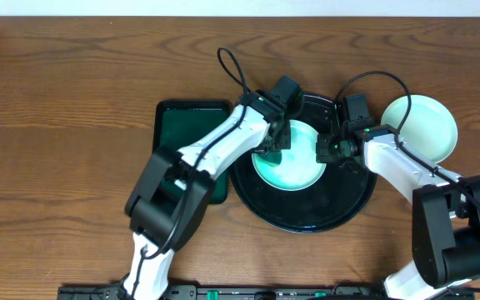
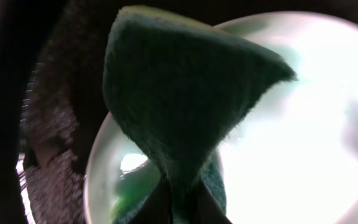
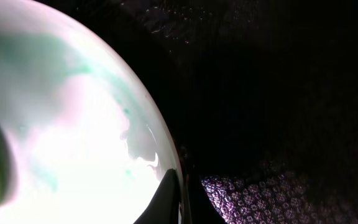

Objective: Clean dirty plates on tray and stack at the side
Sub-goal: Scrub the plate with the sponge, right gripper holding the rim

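Observation:
A white plate [image 1: 294, 162] with green smears lies in the large round black tray [image 1: 340, 212]. My left gripper [image 1: 277, 137] is shut on a dark green sponge [image 2: 179, 93] and presses it onto the plate's left part [image 2: 303, 143]. My right gripper [image 1: 327, 150] is shut on the plate's right rim [image 3: 174, 163], one finger inside and one outside. The plate's smeared face [image 3: 73, 137] fills the left part of the right wrist view. A second, cleaner plate [image 1: 421, 127] sits on the table to the right of the tray. I see no third plate.
A smaller dark green rectangular tray [image 1: 186, 125] lies left of the black tray, partly under my left arm. Cables loop above both wrists. The wooden table [image 1: 57, 125] stretches to the left.

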